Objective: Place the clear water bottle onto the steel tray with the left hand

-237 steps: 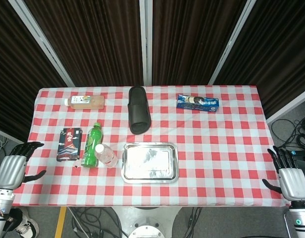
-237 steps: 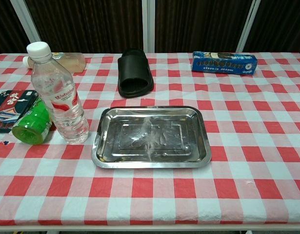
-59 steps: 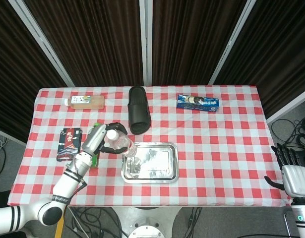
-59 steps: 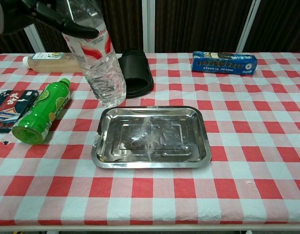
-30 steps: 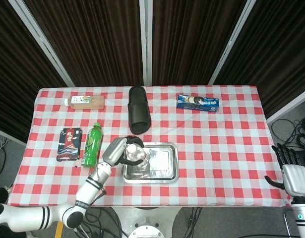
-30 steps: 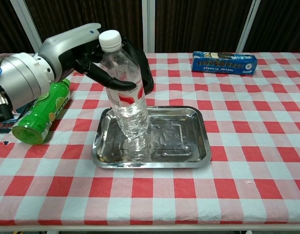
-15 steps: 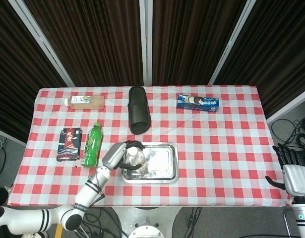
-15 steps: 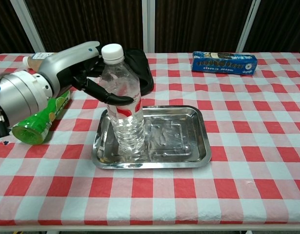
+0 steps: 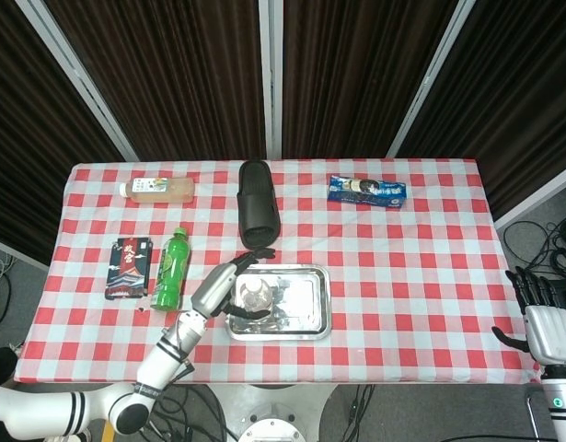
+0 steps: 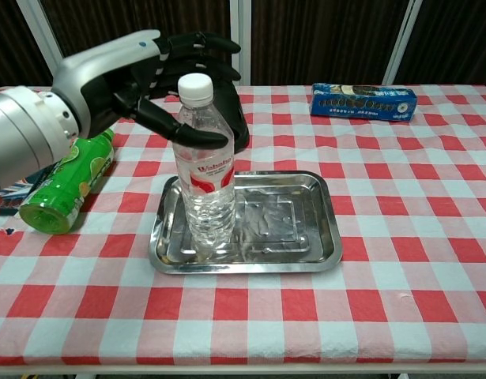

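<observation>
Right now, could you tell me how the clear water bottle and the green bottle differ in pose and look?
The clear water bottle stands upright on the steel tray; the green bottle lies on its side on the checked tablecloth. The clear water bottle is see-through with a white cap and red label; the green bottle is opaque green. Both are capped drink bottles.

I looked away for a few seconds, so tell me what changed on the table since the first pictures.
The clear water bottle went from beside the green bottle onto the left end of the steel tray, upright. The left hand carried it there and has now let go, fingers spread around its neck. The slipper, biscuit pack and right hand stayed put.
</observation>
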Tool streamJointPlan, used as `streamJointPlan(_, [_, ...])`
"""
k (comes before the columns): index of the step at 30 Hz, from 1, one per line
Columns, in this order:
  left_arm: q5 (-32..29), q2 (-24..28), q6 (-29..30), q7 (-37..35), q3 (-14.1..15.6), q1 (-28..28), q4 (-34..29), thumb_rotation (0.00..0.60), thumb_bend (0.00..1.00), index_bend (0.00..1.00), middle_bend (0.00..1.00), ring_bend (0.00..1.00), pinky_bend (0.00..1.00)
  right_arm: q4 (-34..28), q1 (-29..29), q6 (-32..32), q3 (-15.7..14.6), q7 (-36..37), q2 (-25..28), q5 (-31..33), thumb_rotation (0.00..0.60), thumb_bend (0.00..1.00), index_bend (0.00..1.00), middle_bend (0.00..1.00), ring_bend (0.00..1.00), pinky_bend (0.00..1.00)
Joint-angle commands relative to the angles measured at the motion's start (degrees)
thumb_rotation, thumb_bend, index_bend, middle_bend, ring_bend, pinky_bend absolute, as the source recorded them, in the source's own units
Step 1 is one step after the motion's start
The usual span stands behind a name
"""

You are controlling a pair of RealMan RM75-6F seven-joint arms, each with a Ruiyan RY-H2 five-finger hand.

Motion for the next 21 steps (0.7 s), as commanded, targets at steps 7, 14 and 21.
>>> streamJointPlan(7, [-6.36, 8.54, 1.91, 4.82, -8.4, -0.38, -10.28, 0.6, 0.07, 0.19, 0.28, 0.19, 0.22, -0.22, 0.0, 0.18, 0.01, 0.01, 0.09, -0.13, 0.6, 0.09, 0.0, 0.0, 0.0, 0.0])
streamJointPlan(14, [-7.94, 18.57, 8.87, 8.29, -13.97, 3.54, -13.02, 0.6, 0.13, 0.19, 0.29, 0.19, 0.22, 0.13, 0.04, 0.03, -0.08, 0.29, -0.13, -0.19, 0.6, 0.09, 0.0, 0.0, 0.0, 0.0])
streamJointPlan(21, [0.34, 26.96, 15.78, 19.34, -3.18, 13.03, 1.25, 0.6, 0.35, 0.3, 0.31, 0.19, 0.23, -0.3, 0.05, 0.97, 0.1, -0.24, -0.16, -0.61, 0.6, 0.09, 0.0, 0.0, 0.0, 0.0])
